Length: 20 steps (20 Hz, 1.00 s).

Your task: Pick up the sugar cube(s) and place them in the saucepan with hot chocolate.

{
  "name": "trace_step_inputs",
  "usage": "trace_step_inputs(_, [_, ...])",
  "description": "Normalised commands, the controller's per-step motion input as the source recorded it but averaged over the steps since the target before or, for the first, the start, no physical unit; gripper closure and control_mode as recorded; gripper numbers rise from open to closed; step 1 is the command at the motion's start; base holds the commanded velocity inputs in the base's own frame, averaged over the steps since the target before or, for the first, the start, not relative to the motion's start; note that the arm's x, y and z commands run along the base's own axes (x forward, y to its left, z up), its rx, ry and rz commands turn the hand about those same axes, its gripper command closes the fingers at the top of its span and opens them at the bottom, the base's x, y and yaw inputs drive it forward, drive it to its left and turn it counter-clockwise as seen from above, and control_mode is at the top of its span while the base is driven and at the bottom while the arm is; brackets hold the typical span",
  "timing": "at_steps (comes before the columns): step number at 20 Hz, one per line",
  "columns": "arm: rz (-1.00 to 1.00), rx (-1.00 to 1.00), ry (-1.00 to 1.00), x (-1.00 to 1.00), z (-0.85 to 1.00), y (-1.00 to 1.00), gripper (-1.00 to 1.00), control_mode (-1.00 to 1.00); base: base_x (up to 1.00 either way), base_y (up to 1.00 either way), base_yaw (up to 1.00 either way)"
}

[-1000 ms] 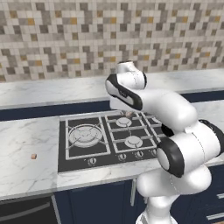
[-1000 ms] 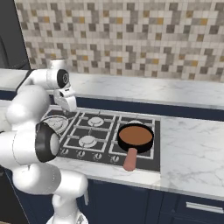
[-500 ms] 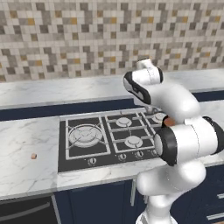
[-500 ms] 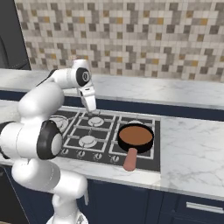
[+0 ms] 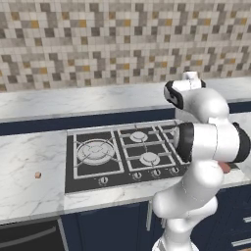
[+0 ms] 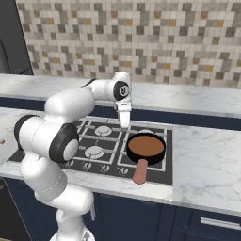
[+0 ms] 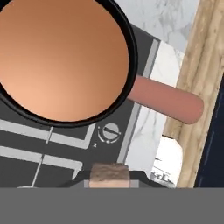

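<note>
One sugar cube [image 7: 109, 172] sits pinched between your gripper [image 6: 124, 123] tips, just beside the rear-left rim of the saucepan [image 6: 146, 147] on the stove [image 6: 89, 141]. Let go from here and it may hit the rim or burner instead of the chocolate. Another cube [image 5: 37, 174] lies on the counter [image 5: 24, 166], well left of the saucepan.

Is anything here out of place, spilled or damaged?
One thing: a sugar cube lies alone on the marble counter, left of the stove, far from the saucepan. Nothing looks spilled or damaged; the hot chocolate sits inside the pan.
</note>
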Motion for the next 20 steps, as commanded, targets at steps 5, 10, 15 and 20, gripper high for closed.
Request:
trace_step_inputs(5, [0.0,0.09,-0.02,0.16,-0.1,-0.93,1.0,-1.0,0.0,0.0,0.0])
trace_step_inputs(10, [0.06,0.14,-0.11,0.47,-0.38,-0.53,1.0,-1.0,0.0,0.0,0.0])
trace_step_inputs(15, [0.13,0.11,-0.19,0.47,-0.36,-0.23,1.0,-1.0,0.0,0.0,0.0])
trace_step_inputs(20, [0.04,-0.03,0.01,0.17,-0.36,-0.02,1.0,-1.0,0.0,0.0,0.0])
